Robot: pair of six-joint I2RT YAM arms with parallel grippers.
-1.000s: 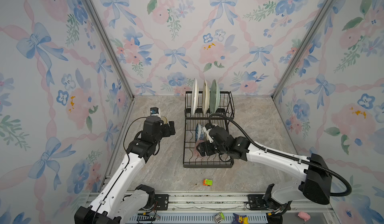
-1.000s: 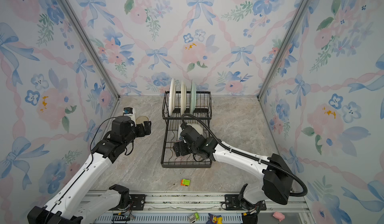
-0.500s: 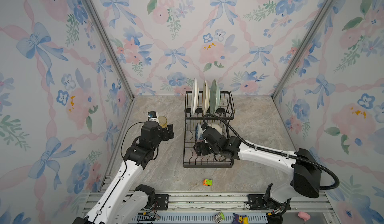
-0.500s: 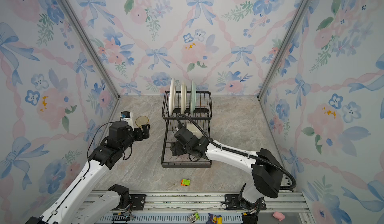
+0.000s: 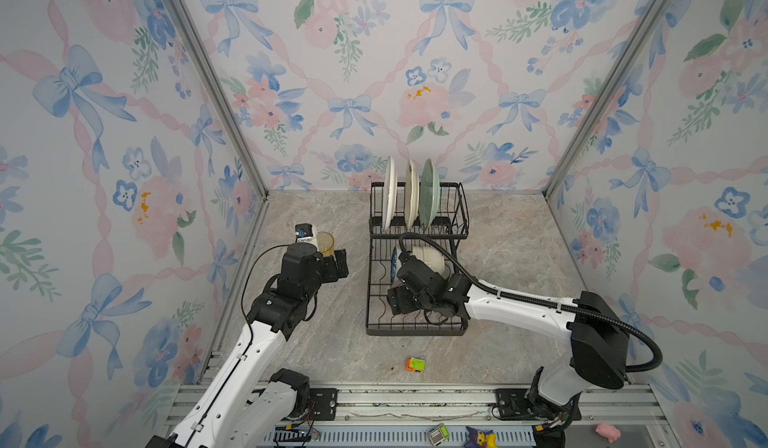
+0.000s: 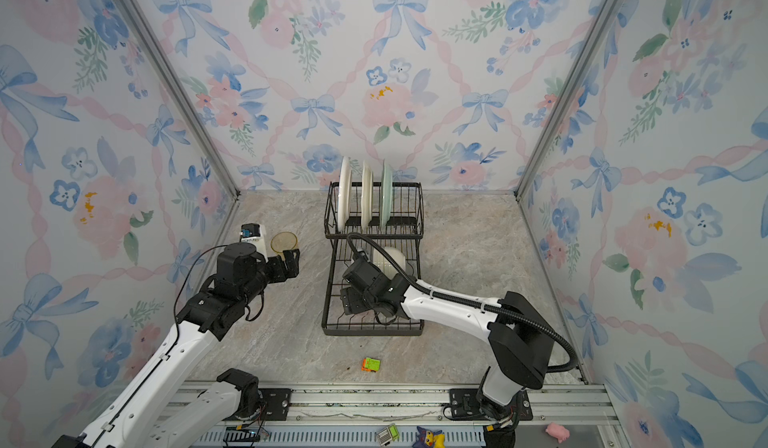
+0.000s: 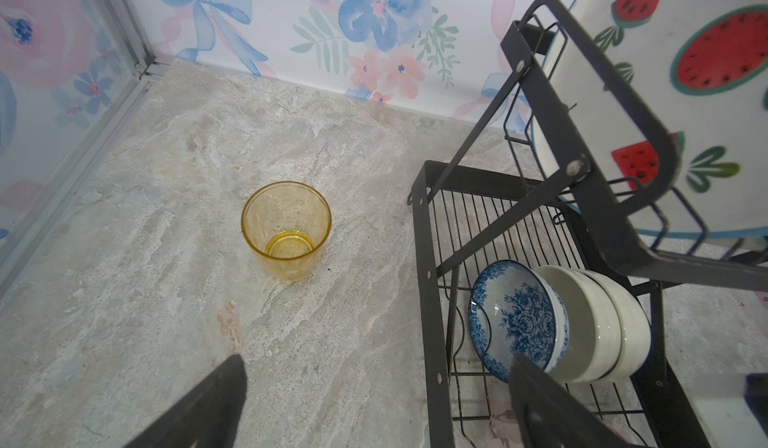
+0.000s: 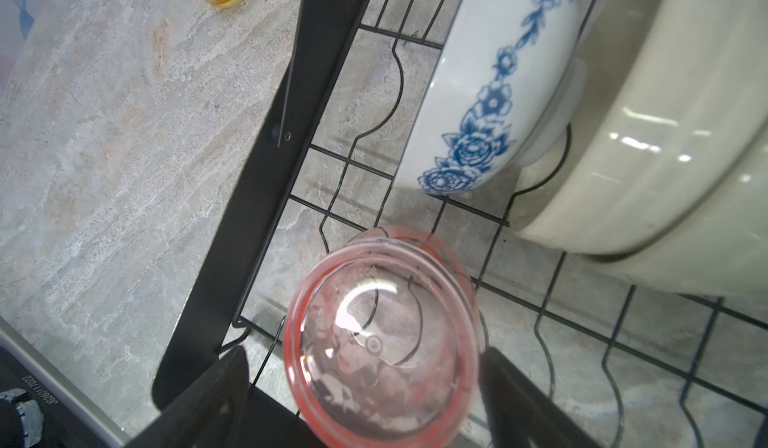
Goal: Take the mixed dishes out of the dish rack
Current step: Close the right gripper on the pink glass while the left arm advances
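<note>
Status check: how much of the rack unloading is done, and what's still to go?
Done: the amber tumbler stands on the table beside the dish rack, left end effector open and empty near it. In hand: the right end effector is open astride the pink tumbler in the lower tray, not gripping yet. Remaining: three plates up top, the blue-patterned bowl and the two white bowls below.
</note>
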